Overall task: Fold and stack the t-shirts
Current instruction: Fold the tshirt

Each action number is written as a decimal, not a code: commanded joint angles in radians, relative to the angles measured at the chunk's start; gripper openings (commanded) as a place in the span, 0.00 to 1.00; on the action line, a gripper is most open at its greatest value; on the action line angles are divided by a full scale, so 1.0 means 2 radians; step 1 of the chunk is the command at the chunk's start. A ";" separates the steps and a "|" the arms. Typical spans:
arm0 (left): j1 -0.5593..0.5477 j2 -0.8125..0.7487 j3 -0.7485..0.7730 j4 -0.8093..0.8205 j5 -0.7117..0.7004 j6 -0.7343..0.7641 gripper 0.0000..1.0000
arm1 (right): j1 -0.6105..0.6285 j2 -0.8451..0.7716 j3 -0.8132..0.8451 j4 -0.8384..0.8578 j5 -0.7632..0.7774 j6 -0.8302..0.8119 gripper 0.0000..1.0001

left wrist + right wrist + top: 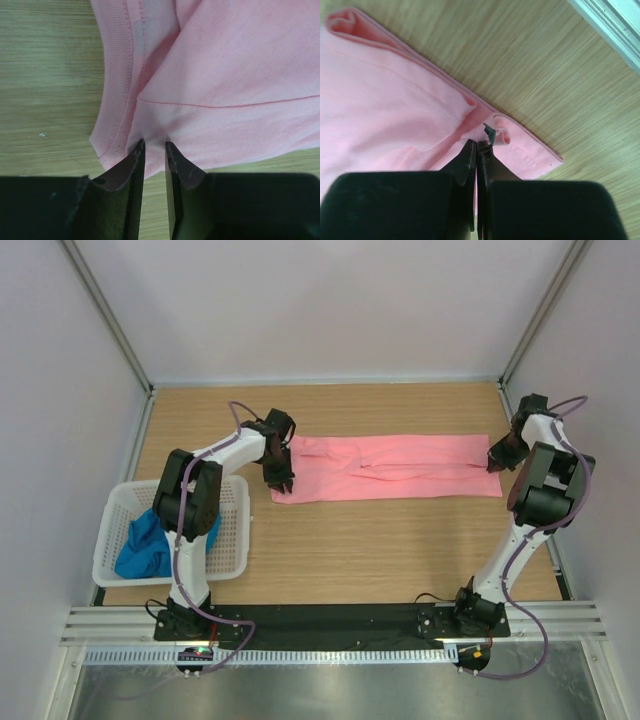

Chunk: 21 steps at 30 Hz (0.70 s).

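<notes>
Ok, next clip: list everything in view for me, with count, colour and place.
pink t-shirt: one, salmon pink, folded into a long strip across the middle of the table.
blue t-shirt: one, bright blue, crumpled in the basket.
basket: one, white perforated plastic, near-left part of the table.
table: one, light wood, under everything.
left arm: one, white and black, at the pink t-shirt's left end; jaws nearly closed around the fabric edge, grip unclear.
right arm: one, white and black, at the pink t-shirt's right end; jaws shut on the fabric.

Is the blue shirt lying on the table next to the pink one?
No, the blue shirt is bunched inside the basket, apart from the pink shirt.
</notes>
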 commanded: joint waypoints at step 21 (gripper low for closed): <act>-0.001 -0.042 0.014 -0.024 -0.015 -0.008 0.22 | -0.021 -0.029 0.097 -0.073 0.045 -0.034 0.64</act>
